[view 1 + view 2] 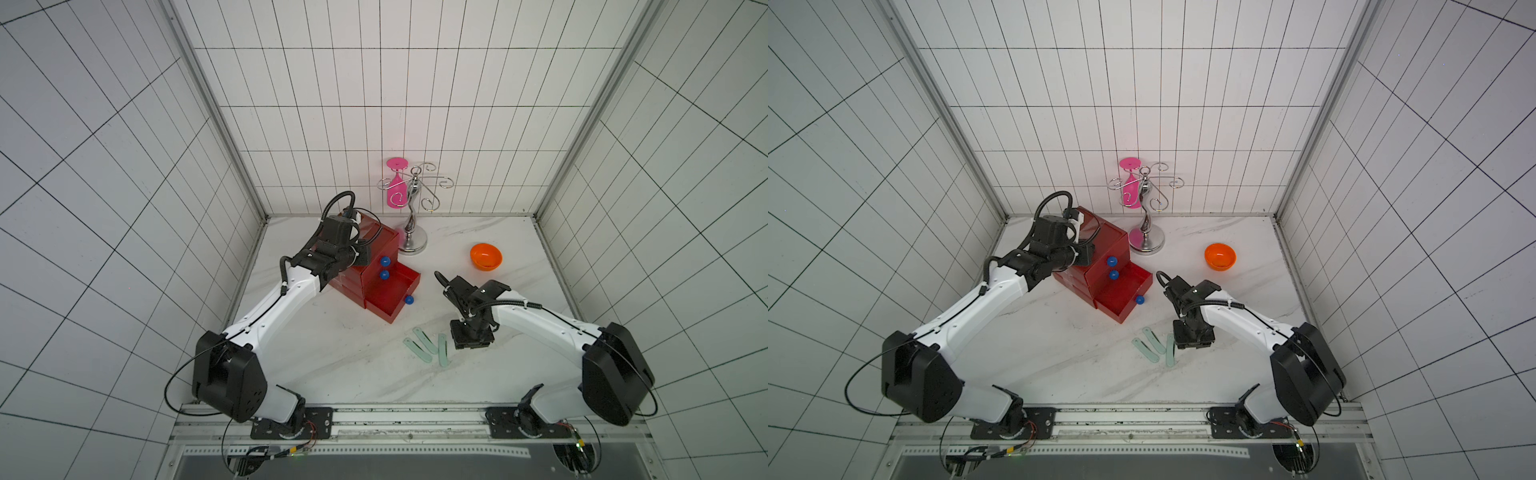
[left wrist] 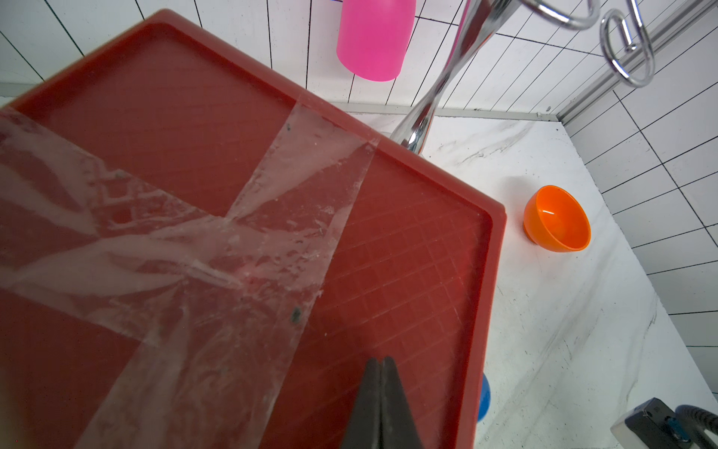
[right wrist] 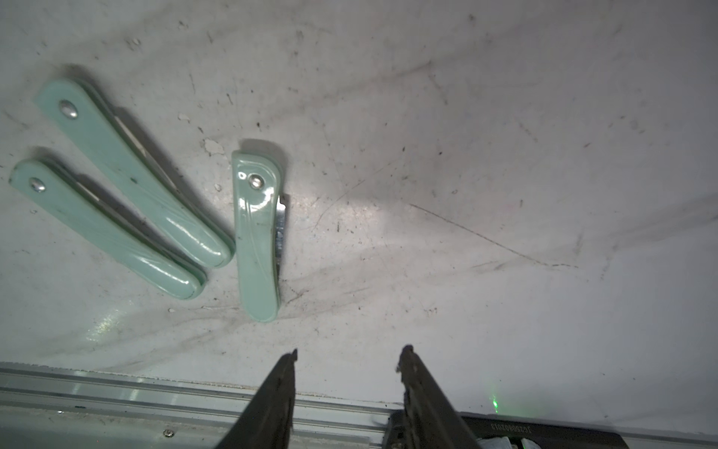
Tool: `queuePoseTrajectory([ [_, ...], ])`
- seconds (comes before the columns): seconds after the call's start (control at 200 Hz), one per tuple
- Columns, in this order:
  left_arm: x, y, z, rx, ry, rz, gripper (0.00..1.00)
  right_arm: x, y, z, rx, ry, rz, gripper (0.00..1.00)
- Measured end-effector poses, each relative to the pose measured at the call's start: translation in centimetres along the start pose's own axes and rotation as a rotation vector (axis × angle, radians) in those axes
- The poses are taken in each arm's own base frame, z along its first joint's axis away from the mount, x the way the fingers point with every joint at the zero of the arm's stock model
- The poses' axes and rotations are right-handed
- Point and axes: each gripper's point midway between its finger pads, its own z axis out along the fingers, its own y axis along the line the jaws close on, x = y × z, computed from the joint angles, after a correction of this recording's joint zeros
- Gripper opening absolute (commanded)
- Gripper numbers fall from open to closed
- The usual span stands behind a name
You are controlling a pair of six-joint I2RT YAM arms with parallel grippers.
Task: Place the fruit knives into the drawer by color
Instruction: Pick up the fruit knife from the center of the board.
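Right gripper [image 3: 349,350] hangs with its jaws apart and nothing between them, over bare table [image 3: 505,194] just beside the knives. Three knives show, all mint green: folded, glossy, round-ended strips, each with a metal rivet near one end. Two [image 3: 128,175] [image 3: 101,229] lie side by side at a slant. The third [image 3: 256,237] lies a little apart, nearest the gripper, with a sliver of steel blade showing along one edge.

In both top views they lie near the front of the table, well apart from the red chest [image 1: 374,266], whose bottom drawer [image 1: 392,297] is pulled out.

The right arm is bent at the elbow, wrist pointing down. The left arm reaches forward to the chest. Left gripper [image 2: 379,361] is closed with nothing in it, over the taped top [image 2: 408,252].
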Motion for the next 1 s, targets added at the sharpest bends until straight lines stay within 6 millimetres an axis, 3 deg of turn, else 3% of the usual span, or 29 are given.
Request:
queuePoseTrajectory([
  [0.48, 0.0, 0.1, -0.1, 0.011, -0.007, -0.013, 0.00, -0.9, 2.9, 2.4, -0.014, -0.011, 0.015, 0.49],
  [1.0, 0.0, 0.2, -0.1, 0.043, -0.002, -0.027, 0.00, -1.7, 4.0, 4.4, -0.030, 0.006, 0.044, 0.48],
])
